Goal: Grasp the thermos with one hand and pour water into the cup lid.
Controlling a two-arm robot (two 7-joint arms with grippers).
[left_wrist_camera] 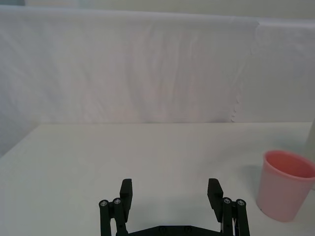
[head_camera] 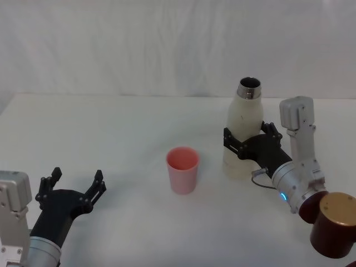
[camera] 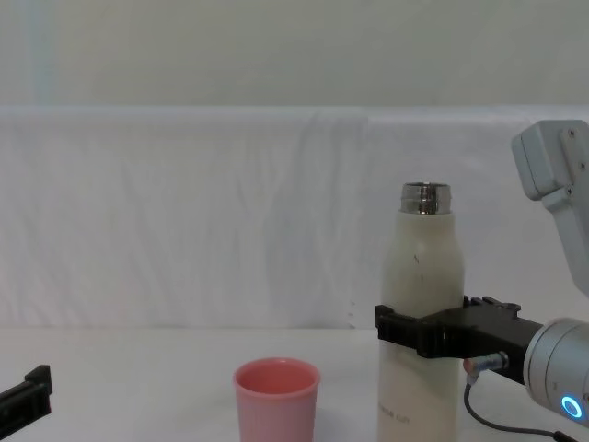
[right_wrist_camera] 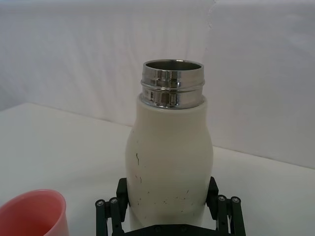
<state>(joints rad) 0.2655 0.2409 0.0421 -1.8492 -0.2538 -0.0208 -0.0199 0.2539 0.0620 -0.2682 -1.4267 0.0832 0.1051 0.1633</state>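
Right gripper [head_camera: 247, 140] clamps the upright thermos [head_camera: 243, 128] at mid-body. Cup lid [head_camera: 182, 169] stands near, toward the left gripper [head_camera: 77, 183], which idles spread. Grasp achieved; lifting, tilting and pouring judged outstanding.
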